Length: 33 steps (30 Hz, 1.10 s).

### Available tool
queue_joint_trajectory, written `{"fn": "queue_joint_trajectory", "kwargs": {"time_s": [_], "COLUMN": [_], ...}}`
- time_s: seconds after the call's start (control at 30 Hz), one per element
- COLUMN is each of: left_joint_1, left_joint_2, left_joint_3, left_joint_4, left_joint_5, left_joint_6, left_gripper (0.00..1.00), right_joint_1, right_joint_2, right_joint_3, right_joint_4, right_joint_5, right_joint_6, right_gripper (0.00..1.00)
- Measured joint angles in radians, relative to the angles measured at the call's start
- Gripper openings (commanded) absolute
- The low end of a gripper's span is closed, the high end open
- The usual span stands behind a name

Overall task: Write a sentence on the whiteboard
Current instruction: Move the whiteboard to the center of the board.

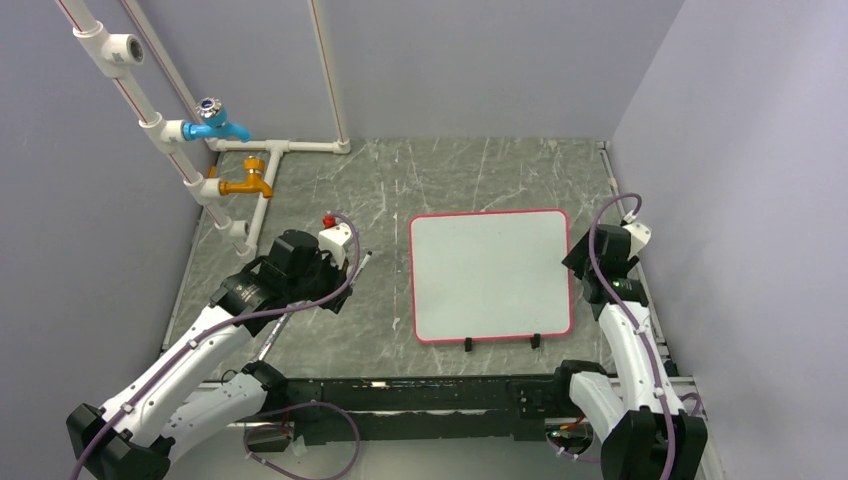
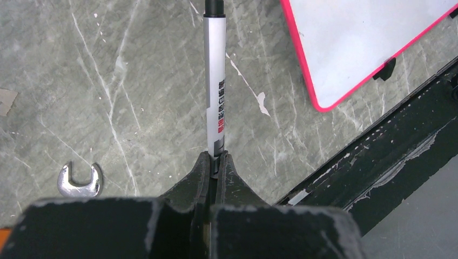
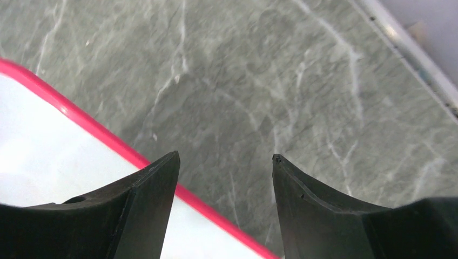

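Note:
The whiteboard point(image 1: 490, 275) lies flat on the grey marble-pattern table, right of centre, with a blank white face, a red-pink rim and two small black feet on its near edge. My left gripper point(image 1: 336, 293) is left of the board and is shut on the end of a white marker point(image 2: 216, 81). The marker's black tip end points away from the jaws, and it also shows in the top view point(image 1: 364, 262). The board's corner shows in the left wrist view point(image 2: 367, 43). My right gripper point(image 3: 226, 156) is open and empty over the board's right rim point(image 3: 108, 139).
White pipes with a blue tap point(image 1: 215, 125) and an orange tap point(image 1: 248, 185) stand at the back left. A small metal wrench point(image 2: 80, 181) lies on the table near the left gripper. A black rail point(image 1: 420, 395) runs along the near edge. Grey walls enclose the table.

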Motion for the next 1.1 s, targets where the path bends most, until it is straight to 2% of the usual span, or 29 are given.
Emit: {"fn": "queue_joint_trajectory", "kwargs": {"time_s": [0.17,0.33,0.53,0.73,0.93,1.1], "left_joint_1": [0.0,0.0,-0.002,-0.006,-0.009,-0.011], "left_joint_2": [0.0,0.0,0.0,0.0,0.001,0.001], "left_joint_3": [0.0,0.0,0.0,0.0,0.0,0.0], "left_joint_4": [0.0,0.0,0.0,0.0,0.0,0.0], "left_joint_5": [0.0,-0.002,-0.002,-0.003,-0.003,-0.005], "left_joint_6": [0.0,0.0,0.0,0.0,0.0,0.0], "left_gripper": [0.0,0.0,0.0,0.0,0.0,0.0], "right_joint_1": [0.004,0.007,0.009,-0.003,-0.113,-0.321], "right_joint_2": [-0.019,-0.019,-0.029,-0.049,-0.089,-0.005], "right_joint_3": [-0.025,-0.035,-0.058,-0.058,-0.025,-0.024], "right_joint_4": [0.009,0.022,0.027,0.014,0.008,0.069], "right_joint_5": [-0.118,-0.173,-0.202,-0.153,-0.158,-0.359], "right_joint_6": [0.006,0.032,0.082,0.14,0.186,0.231], "right_gripper": [0.65,0.65,0.64,0.62,0.6,0.53]}}
